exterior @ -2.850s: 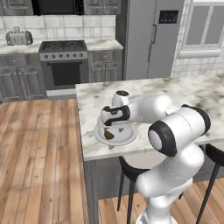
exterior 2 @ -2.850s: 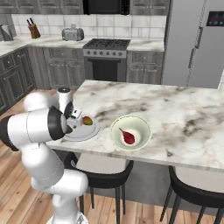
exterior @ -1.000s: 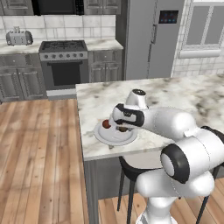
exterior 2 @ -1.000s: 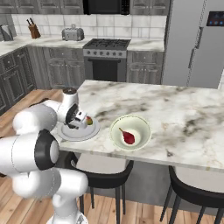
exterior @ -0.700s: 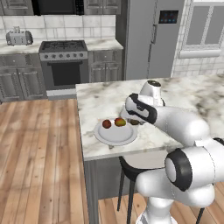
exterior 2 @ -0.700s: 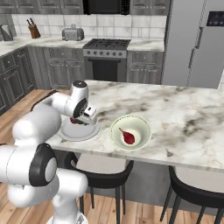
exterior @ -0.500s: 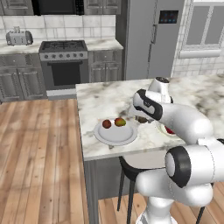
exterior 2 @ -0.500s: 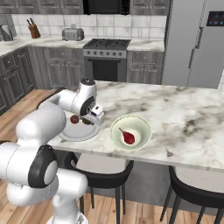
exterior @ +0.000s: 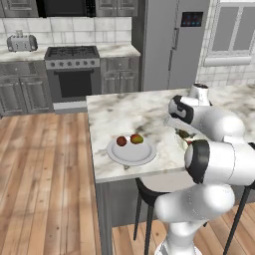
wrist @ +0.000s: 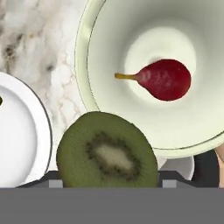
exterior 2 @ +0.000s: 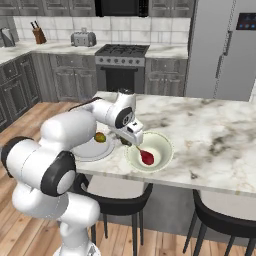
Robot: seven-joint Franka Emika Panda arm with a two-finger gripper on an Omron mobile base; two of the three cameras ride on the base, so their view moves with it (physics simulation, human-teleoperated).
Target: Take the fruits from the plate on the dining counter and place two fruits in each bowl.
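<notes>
Fruits are split three ways: a dark reddish-brown round one (exterior: 121, 141) and an orange-yellow one (exterior: 136, 139) sit on the pale flat plate (exterior: 132, 155), a bright red pear-shaped one with a thin stem (wrist: 164, 79) lies in the hollow of a cream bowl (exterior 2: 149, 149), and a halved olive-green kiwi (wrist: 107, 151), cut face showing a pale core, is pinched in the end effector (exterior 2: 127, 140). The end effector holds the kiwi over the strip of worktop between plate and bowl, close to the bowl's near rim.

The worktop (exterior: 124, 112) is a white marble slab with grey veining and a thick edge, standing over a wooden plank floor (exterior: 45, 184). Plate and bowl sit near the front edge, just beside each other but apart. Behind them the marble runs bare toward the far edge. Dark stools (exterior 2: 225, 225) stand under the front overhang. Grey cabinets, a stove (exterior: 73, 72) and a steel fridge (exterior: 169, 42) line the far wall, with a toaster (exterior 2: 83, 38) on the pale back counter.
</notes>
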